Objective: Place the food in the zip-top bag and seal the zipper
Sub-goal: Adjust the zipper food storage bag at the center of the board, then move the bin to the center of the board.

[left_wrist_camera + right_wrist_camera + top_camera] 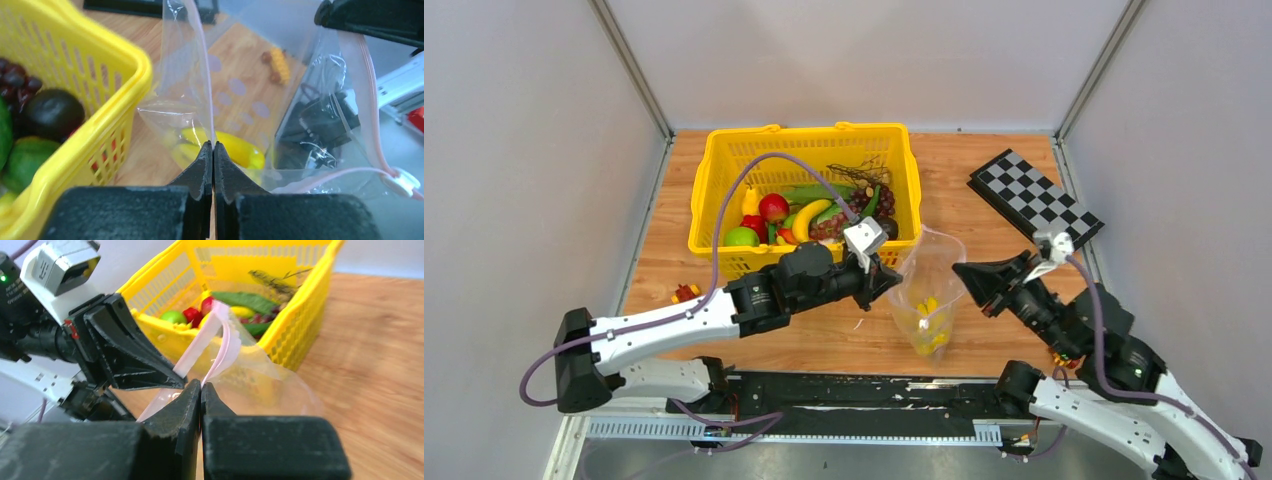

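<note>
The clear zip-top bag (927, 290) hangs open between my two grippers, in front of the yellow basket. My left gripper (892, 281) is shut on the bag's left rim; in the left wrist view (213, 146) its jaws pinch the pink zipper strip (202, 65). My right gripper (961, 272) is shut on the right rim, its jaws closed on the zipper (220, 347). Yellow toy bananas (931, 322) lie inside the bag and also show in the left wrist view (235, 148). More food (809, 212) lies in the basket: a banana, red and green apples, grapes, green pods.
The yellow basket (724, 190) stands at the back left of the wooden table. A black-and-white checkerboard (1034, 197) lies at the back right. A small red and yellow toy (686, 293) lies near the left edge. The zipper's white slider (406, 180) sits at the strip's end.
</note>
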### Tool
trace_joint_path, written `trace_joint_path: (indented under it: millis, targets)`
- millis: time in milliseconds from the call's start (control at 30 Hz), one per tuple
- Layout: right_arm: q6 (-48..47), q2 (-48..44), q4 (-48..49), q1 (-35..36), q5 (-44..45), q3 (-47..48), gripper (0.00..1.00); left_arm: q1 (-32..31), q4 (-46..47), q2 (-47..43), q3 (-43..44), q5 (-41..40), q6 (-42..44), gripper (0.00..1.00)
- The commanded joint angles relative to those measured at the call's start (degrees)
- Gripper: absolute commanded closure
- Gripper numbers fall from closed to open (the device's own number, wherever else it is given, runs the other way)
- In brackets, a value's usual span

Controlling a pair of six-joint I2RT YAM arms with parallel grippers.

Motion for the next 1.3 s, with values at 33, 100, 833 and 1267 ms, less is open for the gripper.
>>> trace_joint_path:
  millis: [33,100,833,1267]
  targets:
    - [-7.5,-1.81,-13.15,0.24,15.02,11.2,0.97,-0.02,6.42,5.62,7.66,5.56,-0.24,1.0]
    - [-8.66,-2.75,-14.44,0.24,15.56,12.95,0.97,0.01,5.09,7.66,9.51,4.33,-0.07,1.0]
    - [-1.16,6.57,3.0,0.24,-8.51,-1.85,0.97,7.22,-2.66,-4.12,-4.52,-6.85,4.7,0.05]
    - [-0.4,6.73,3.09,0.19,-7.26,-2.54,0.97,17.07,4.5,6.65,2.21,6.61,6.13,0.0]
